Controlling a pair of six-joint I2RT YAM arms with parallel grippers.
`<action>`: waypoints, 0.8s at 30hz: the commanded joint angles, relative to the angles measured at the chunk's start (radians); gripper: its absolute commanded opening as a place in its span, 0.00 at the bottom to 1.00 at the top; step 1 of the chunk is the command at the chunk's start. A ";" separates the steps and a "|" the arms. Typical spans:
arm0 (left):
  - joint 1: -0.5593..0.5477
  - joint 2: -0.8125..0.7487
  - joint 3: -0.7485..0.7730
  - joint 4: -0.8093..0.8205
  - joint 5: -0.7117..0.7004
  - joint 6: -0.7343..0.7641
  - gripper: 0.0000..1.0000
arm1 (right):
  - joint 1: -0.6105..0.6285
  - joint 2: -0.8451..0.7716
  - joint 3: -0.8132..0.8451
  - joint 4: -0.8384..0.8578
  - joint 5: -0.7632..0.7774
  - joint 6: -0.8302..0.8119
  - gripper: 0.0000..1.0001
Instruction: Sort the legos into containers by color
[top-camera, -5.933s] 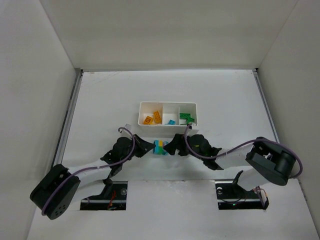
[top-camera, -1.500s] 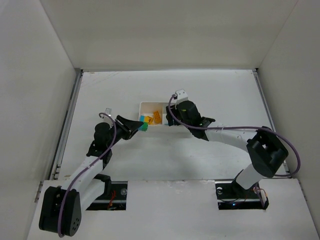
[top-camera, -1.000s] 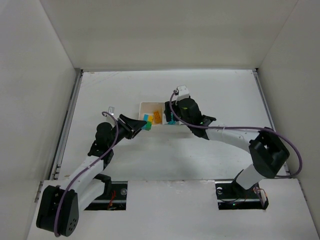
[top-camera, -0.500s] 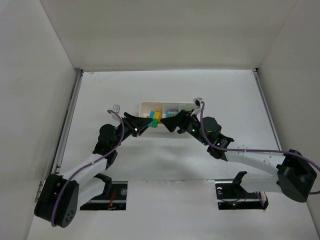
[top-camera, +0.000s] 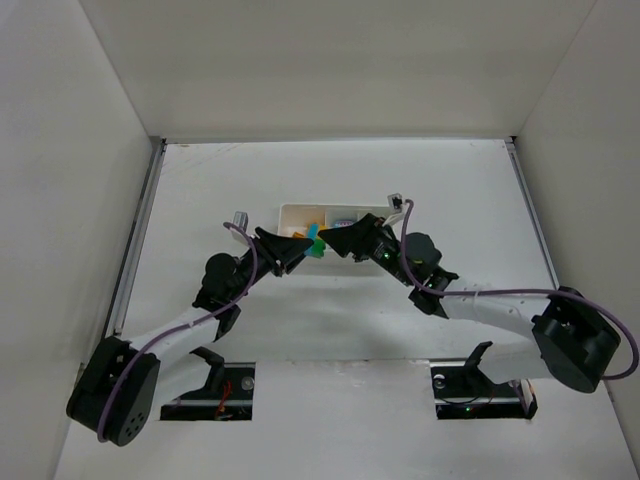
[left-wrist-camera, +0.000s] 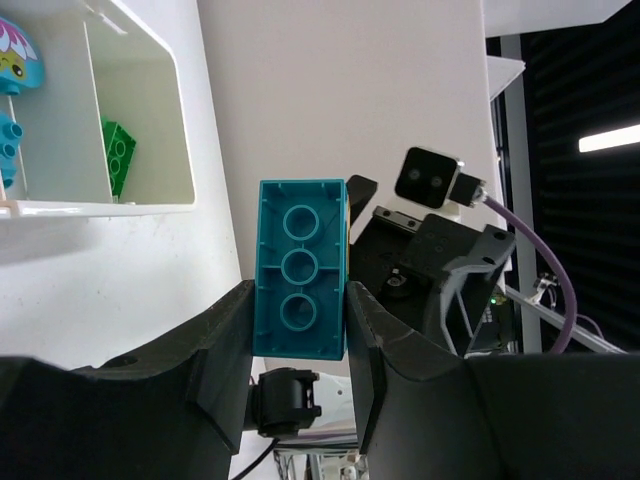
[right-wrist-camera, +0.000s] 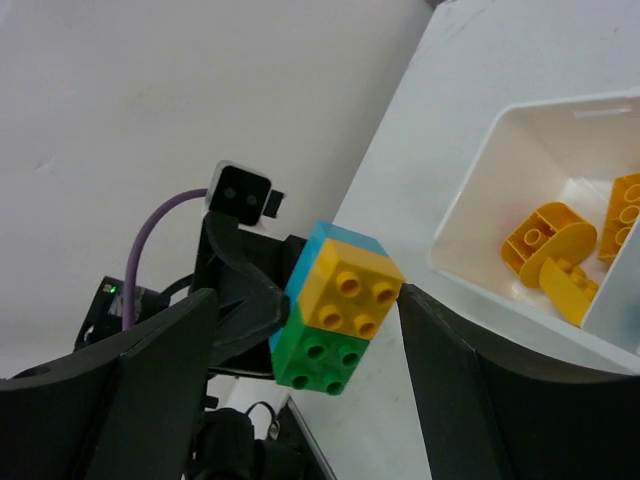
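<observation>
My left gripper (top-camera: 303, 247) is shut on a cyan brick (left-wrist-camera: 300, 265) and holds it in the air just in front of the white tray (top-camera: 292, 211). A yellow brick (right-wrist-camera: 350, 285) and a green brick (right-wrist-camera: 320, 355) are stuck on that cyan brick's studded face. My right gripper (top-camera: 335, 240) faces the left one. Its open fingers (right-wrist-camera: 150, 390) stand on either side of the clump; I cannot tell whether they touch it. The tray holds yellow bricks (right-wrist-camera: 555, 250) in its left compartment, cyan ones (left-wrist-camera: 8, 140) in the middle and a green one (left-wrist-camera: 120, 150) on the right.
A cyan piece with a printed pattern (left-wrist-camera: 15, 60) lies in the tray's middle compartment. White walls close in the table (top-camera: 200, 200) at the back and on both sides. Both arms reach in well above the near half of the table.
The right gripper has left the tray, turned to face the left gripper and closed in on the clump. The left gripper has carried the clump up and rightward to the tray's front.
</observation>
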 joint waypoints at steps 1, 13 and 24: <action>-0.008 -0.043 -0.010 0.090 -0.009 0.000 0.11 | -0.017 0.025 -0.003 0.113 -0.037 0.049 0.77; -0.011 -0.069 -0.032 0.080 -0.011 0.001 0.11 | -0.030 0.068 -0.012 0.184 -0.061 0.101 0.46; -0.013 -0.097 -0.038 0.077 -0.011 0.006 0.11 | -0.043 0.100 -0.006 0.218 -0.107 0.132 0.36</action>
